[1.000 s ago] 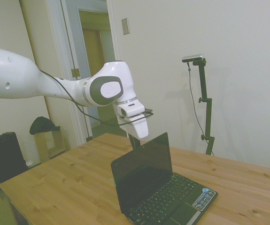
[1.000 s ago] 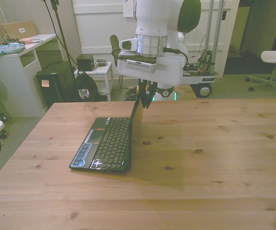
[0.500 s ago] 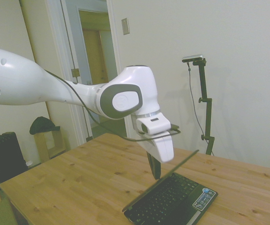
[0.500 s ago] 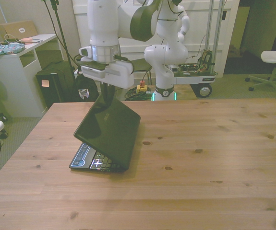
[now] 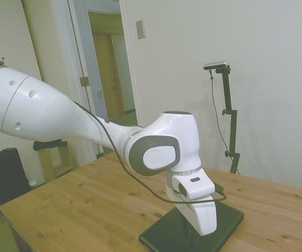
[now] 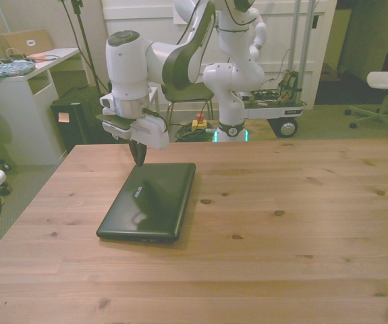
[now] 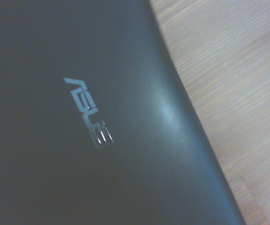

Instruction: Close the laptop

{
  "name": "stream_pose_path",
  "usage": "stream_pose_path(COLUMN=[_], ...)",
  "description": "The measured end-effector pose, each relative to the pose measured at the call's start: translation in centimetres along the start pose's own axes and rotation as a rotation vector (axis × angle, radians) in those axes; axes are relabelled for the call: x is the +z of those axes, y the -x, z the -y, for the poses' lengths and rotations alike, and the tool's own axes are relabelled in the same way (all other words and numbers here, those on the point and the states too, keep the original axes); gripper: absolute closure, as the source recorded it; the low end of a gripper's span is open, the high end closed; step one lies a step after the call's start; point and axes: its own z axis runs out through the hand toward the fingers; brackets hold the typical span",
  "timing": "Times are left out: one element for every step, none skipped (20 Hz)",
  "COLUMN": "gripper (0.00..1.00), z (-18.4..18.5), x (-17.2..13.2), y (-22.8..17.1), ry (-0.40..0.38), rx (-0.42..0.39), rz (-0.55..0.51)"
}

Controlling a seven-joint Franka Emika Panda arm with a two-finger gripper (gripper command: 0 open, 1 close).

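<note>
On the grainy wooden table (image 6: 301,223), flat matte-black laptop (image 6: 150,209), lid down; pincer (image 6: 138,160) together.

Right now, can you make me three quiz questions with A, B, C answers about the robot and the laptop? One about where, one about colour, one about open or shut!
1. Where does the laptop lie on the wooden table?
A. toward the front view's left
B. in the middle
C. toward the front view's right

2. What colour is the laptop's lid?
A. white
B. black
C. red

3. How is the laptop?
A. wide open
B. half open
C. shut flat

Answers: 1 A, it sits left of the table's middle in the front view. 2 B, the lid looks black with a silvery ASUS logo. 3 C, only the flat lid shows, under the gripper.
</note>
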Motion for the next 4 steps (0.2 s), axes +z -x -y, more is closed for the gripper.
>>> stream_pose_path(gripper=[1.00, 1.00, 1.00, 1.00], z=[0.2, 0.4, 0.7, 1.2], x=[-1.3, -2.9, -4.6, -6.4], y=[0.1, 0.5, 1.3, 2.6], ry=[-0.018, -0.035, -0.053, -0.073], rx=[-0.004, -0.011, -0.028, -0.053], rz=[-0.001, -0.005, -0.011, -0.017])
